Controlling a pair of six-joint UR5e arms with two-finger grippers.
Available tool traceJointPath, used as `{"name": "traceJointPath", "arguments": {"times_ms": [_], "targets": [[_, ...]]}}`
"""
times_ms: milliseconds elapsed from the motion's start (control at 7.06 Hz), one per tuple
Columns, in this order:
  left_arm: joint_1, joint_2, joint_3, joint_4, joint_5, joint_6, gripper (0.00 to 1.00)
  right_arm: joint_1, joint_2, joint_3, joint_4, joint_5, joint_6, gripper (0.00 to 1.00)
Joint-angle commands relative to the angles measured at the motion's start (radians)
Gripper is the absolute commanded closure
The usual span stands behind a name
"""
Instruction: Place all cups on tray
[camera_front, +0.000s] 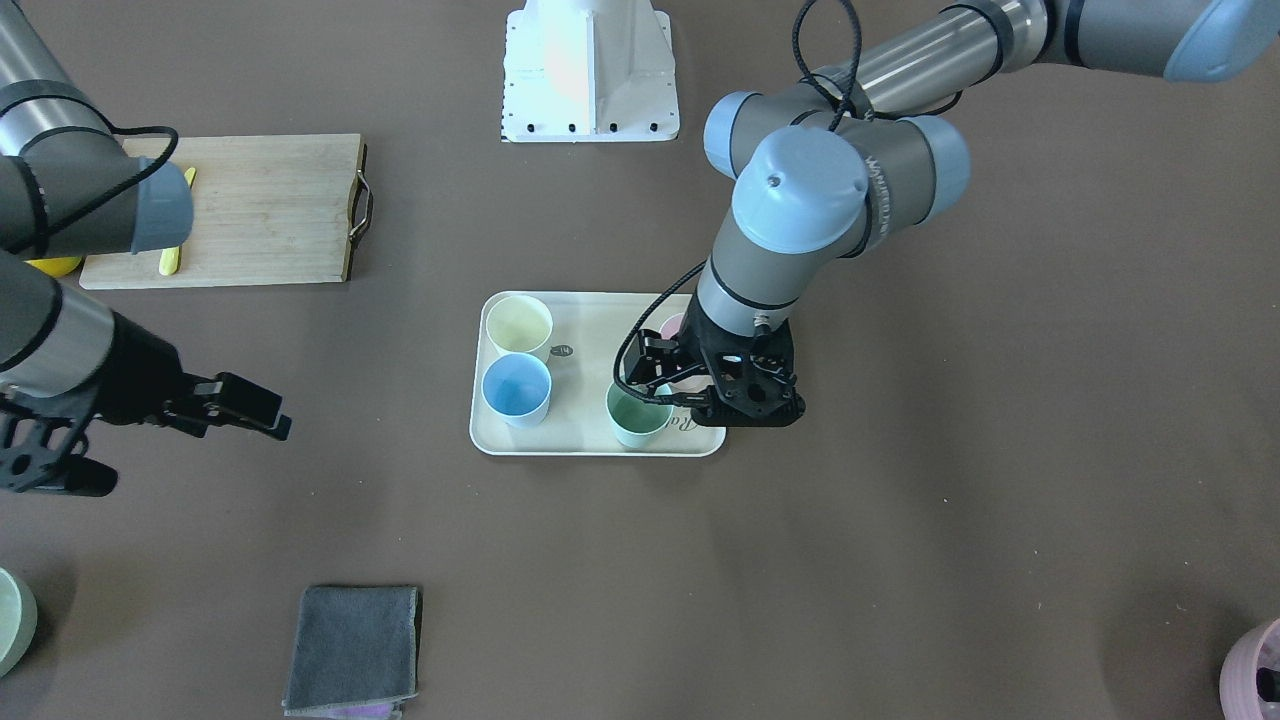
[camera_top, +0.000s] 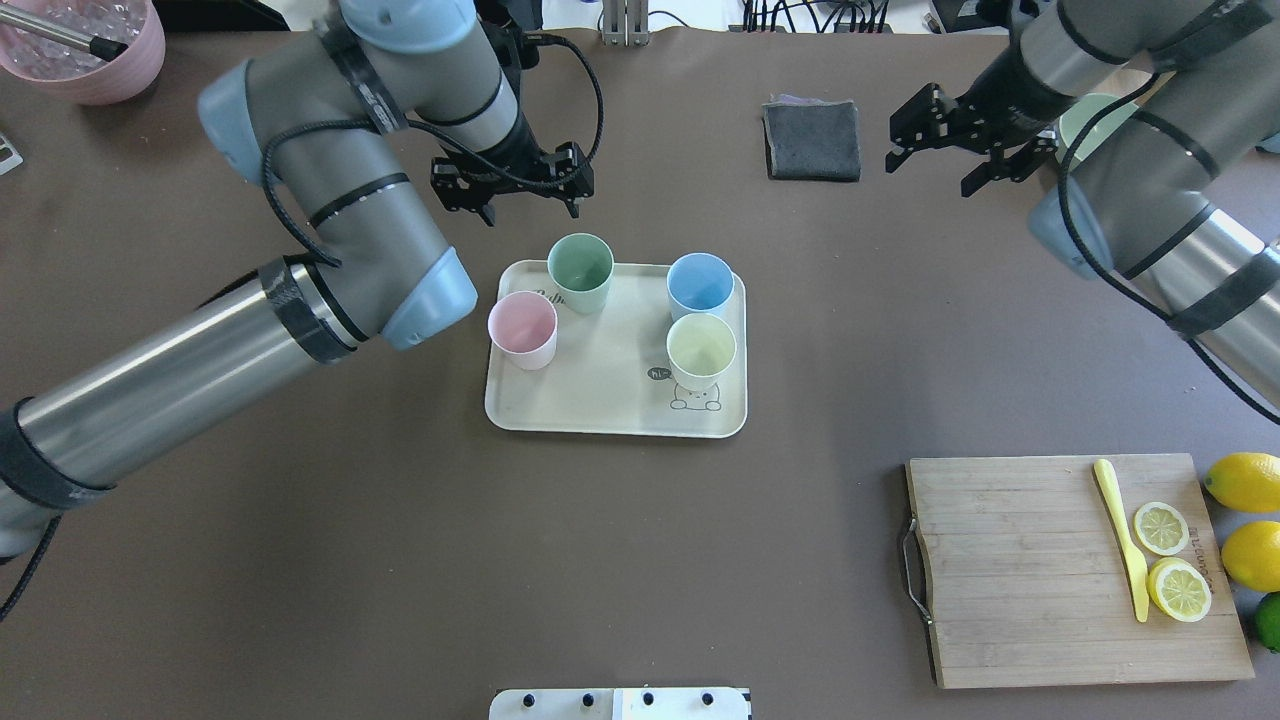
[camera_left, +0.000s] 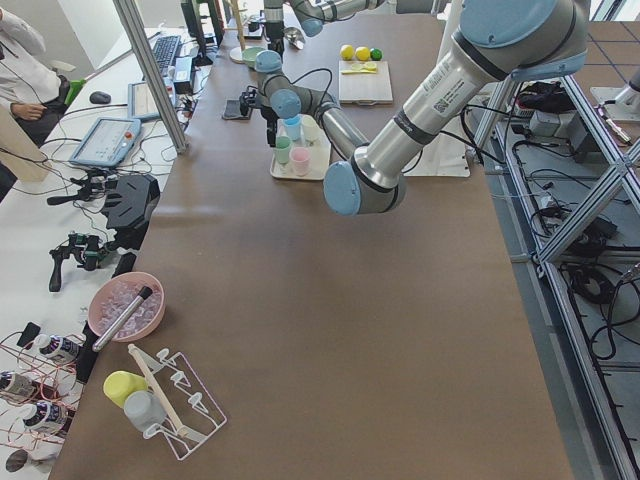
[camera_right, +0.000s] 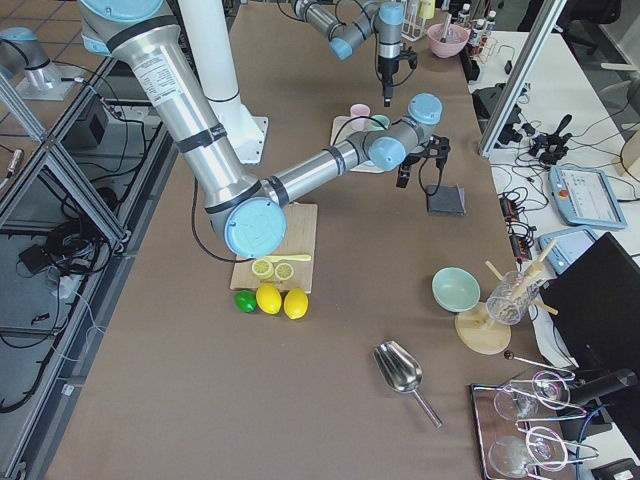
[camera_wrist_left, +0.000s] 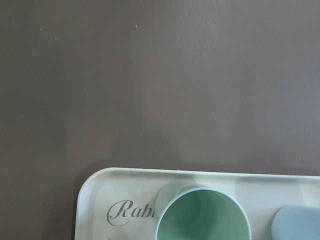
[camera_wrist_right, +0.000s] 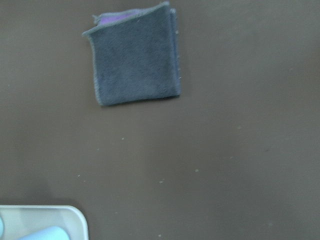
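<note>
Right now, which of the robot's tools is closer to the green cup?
Left. The left tool hangs open just beyond the green cup at the tray's far edge; the right tool is off by the grey cloth.

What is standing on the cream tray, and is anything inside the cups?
On the tray stand the pink cup, green cup, blue cup and yellow cup, all empty inside. The green cup covers part of the script; the floor under each cup is hidden.

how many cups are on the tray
4: green cup and blue cup on the tray's far side, pink cup at its left edge, yellow cup by the bear drawing. None hidden.
</note>
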Motion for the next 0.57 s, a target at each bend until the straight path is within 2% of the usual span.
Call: {"name": "traceJointPath", "arguments": {"times_ms": [0, 283, 425], "targets": [[-0.126, 0.188, -0.256, 0.187, -0.03, 0.207, 0.02, 0.141, -0.105, 0.003, -0.039, 0.004, -0.255, 0.0], [-0.286, 0.363, -0.41, 0.332, -0.031, 0.585, 0.02, 0.308, -0.181, 0.001, -0.206, -0.008, -0.676, 0.0], [-0.36, 0.47, -0.438, 0.339, -0.033, 0.745, 0.02, 0.377, -0.21, 0.001, -0.29, -0.016, -0.836, 0.0]]}}
